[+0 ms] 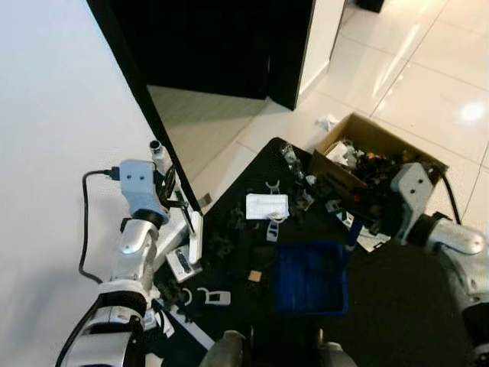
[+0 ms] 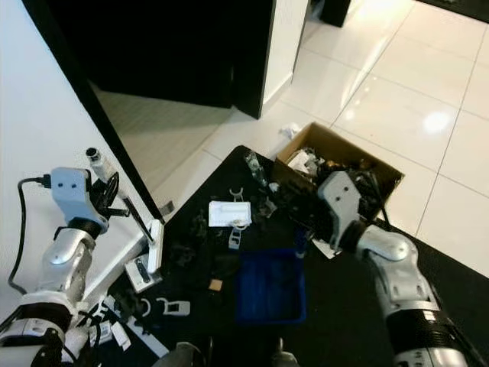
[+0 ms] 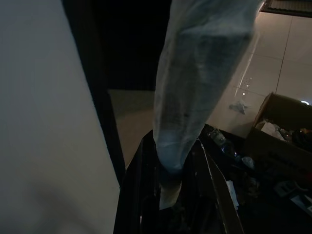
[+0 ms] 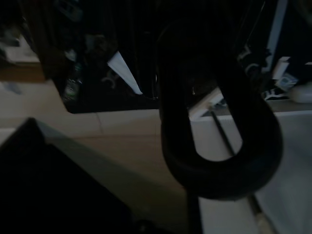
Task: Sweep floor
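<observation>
**A:** What do your eyes give you?

**B:** A black mat (image 1: 397, 306) on pale tiled floor (image 1: 428, 69), strewn with small litter. A blue dustpan (image 1: 309, 277) lies on it just ahead of my feet, a white card (image 1: 267, 206) beyond that, and an open cardboard box (image 1: 359, 134) of clutter stands at the mat's far edge. My left gripper (image 1: 170, 183) is up by the white wall (image 1: 53, 115), at a thin dark broom handle (image 1: 182, 208) that runs down to a white broom head (image 1: 188, 256) at the mat's left edge. My right gripper (image 2: 309, 222) reaches toward the box, beside the dustpan's blue stem.

**A:** And your left wrist?

**B:** A pale, blurred shaft (image 3: 195, 87) runs straight down from the camera, with the box (image 3: 280, 126) off to one side. I cannot tell how far those fingers are open.

**A:** Right wrist?

**B:** Very dark. A black loop (image 4: 219, 122) hangs close to the lens. I cannot tell whether my fingers grip it.
</observation>
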Robot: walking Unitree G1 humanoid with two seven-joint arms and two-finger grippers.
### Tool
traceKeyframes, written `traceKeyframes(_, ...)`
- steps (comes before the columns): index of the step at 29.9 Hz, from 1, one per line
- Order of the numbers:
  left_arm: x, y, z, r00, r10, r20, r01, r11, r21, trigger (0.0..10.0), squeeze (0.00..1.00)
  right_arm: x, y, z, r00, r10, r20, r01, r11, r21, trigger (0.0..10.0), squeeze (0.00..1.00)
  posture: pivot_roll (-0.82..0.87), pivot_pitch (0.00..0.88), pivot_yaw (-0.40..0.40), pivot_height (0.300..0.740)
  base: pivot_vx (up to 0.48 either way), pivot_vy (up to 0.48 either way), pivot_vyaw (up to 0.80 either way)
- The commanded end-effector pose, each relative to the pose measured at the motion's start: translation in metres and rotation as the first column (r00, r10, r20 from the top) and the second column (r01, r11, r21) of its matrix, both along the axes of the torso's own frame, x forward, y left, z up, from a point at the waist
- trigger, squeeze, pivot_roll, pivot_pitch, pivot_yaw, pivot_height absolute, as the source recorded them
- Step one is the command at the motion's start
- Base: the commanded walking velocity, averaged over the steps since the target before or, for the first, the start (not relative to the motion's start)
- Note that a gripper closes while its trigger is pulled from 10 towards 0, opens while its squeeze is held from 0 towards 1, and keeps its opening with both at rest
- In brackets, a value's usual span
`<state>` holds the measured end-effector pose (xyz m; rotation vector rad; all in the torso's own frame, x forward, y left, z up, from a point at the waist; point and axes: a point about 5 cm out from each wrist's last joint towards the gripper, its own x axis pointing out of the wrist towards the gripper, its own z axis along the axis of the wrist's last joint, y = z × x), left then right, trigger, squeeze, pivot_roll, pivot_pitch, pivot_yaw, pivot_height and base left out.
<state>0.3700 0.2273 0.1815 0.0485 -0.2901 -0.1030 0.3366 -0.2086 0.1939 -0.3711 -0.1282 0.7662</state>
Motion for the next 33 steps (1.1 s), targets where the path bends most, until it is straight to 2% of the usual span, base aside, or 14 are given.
traceKeyframes(1,-0.002,0.011,-0.001,1.000,-0.006,-0.027,0.006,1.000,0.012,10.0,0.33,-0.006,0.009,-0.025,0.995,0.049,-0.093,-0.046,0.999,0.029,10.0,0.00,0.05,0.397,0.091,0.740,0.000,0.000,0.00)
traceKeyframes(4,-0.001,0.011,-0.001,0.999,-0.020,-0.040,0.021,1.000,0.012,10.0,0.33,-0.007,0.011,-0.028,0.994,0.051,-0.099,-0.048,0.998,0.033,10.0,0.00,0.05,0.397,0.091,0.740,0.000,0.000,0.00)
traceKeyframes(7,-0.003,0.005,-0.019,0.986,-0.105,-0.133,0.105,0.994,-0.007,10.0,0.33,-0.011,0.016,-0.034,0.993,0.051,-0.108,-0.047,0.998,0.045,10.0,0.00,0.04,0.396,0.090,0.740,0.000,0.000,0.00)
traceKeyframes(9,-0.012,-0.008,-0.045,0.942,-0.232,-0.243,0.238,0.971,-0.005,10.0,0.33,-0.016,0.021,-0.041,0.992,0.051,-0.114,-0.044,0.997,0.057,10.0,0.00,0.03,0.396,0.093,0.740,0.000,0.000,0.00)
traceKeyframes(13,-0.016,-0.014,-0.053,0.920,-0.280,-0.276,0.290,0.957,-0.003,10.0,0.33,-0.019,0.023,-0.044,0.992,0.050,-0.115,-0.043,0.997,0.060,10.0,0.00,0.03,0.394,0.094,0.740,0.000,0.000,0.00)
traceKeyframes(15,-0.025,-0.029,-0.071,0.876,-0.363,-0.317,0.356,0.931,-0.084,10.0,0.34,-0.022,0.027,-0.048,0.993,0.036,-0.113,-0.027,0.997,0.077,10.0,0.00,0.02,0.391,0.095,0.740,0.000,0.000,0.00)
traceKeyframes(16,-0.025,-0.029,-0.071,0.876,-0.363,-0.317,0.356,0.931,-0.084,10.0,0.34,-0.022,0.027,-0.048,0.993,0.036,-0.113,-0.027,0.997,0.077,10.0,0.00,0.02,0.391,0.095,0.740,0.000,0.000,0.00)
traceKeyframes(18,-0.030,-0.048,-0.084,0.864,-0.409,-0.294,0.329,0.900,-0.285,10.0,0.35,-0.024,0.033,-0.051,0.993,0.034,-0.109,-0.023,0.995,0.101,10.0,0.00,0.02,0.388,0.093,0.740,0.000,0.000,0.00)
traceKeyframes(20,-0.030,-0.051,-0.084,0.864,-0.416,-0.283,0.325,0.891,-0.317,10.0,0.35,-0.024,0.034,-0.051,0.994,0.034,-0.108,-0.023,0.994,0.104,10.0,0.00,0.02,0.388,0.093,0.740,0.000,0.000,0.00)
traceKeyframes(23,-0.029,-0.059,-0.081,0.879,-0.420,-0.224,0.280,0.837,-0.470,10.0,0.36,-0.024,0.037,-0.050,0.994,0.033,-0.100,-0.022,0.993,0.113,10.0,0.00,0.02,0.385,0.092,0.740,0.000,0.000,0.00)
traceKeyframes(24,-0.029,-0.059,-0.081,0.879,-0.420,-0.224,0.280,0.837,-0.470,10.0,0.36,-0.024,0.037,-0.050,0.994,0.033,-0.100,-0.022,0.993,0.113,10.0,0.00,0.02,0.385,0.092,0.740,0.000,0.000,0.00)
traceKeyframes(27,-0.034,-0.074,-0.077,0.877,-0.453,-0.161,0.260,0.730,-0.632,10.0,0.36,-0.025,0.042,-0.050,0.995,0.038,-0.095,-0.026,0.992,0.122,10.0,0.00,0.02,0.381,0.095,0.740,0.000,0.000,0.00)
traceKeyframes(31,-0.040,-0.084,-0.074,0.860,-0.493,-0.129,0.282,0.672,-0.685,10.0,0.36,-0.026,0.045,-0.051,0.995,0.039,-0.094,-0.027,0.992,0.124,10.0,0.00,0.03,0.379,0.099,0.740,0.000,0.000,0.00)
traceKeyframes(33,-0.051,-0.099,-0.071,0.827,-0.552,-0.106,0.314,0.610,-0.728,10.0,0.36,-0.027,0.048,-0.052,0.995,0.039,-0.094,-0.027,0.991,0.128,10.0,0.00,0.03,0.378,0.102,0.740,0.000,0.000,0.00)
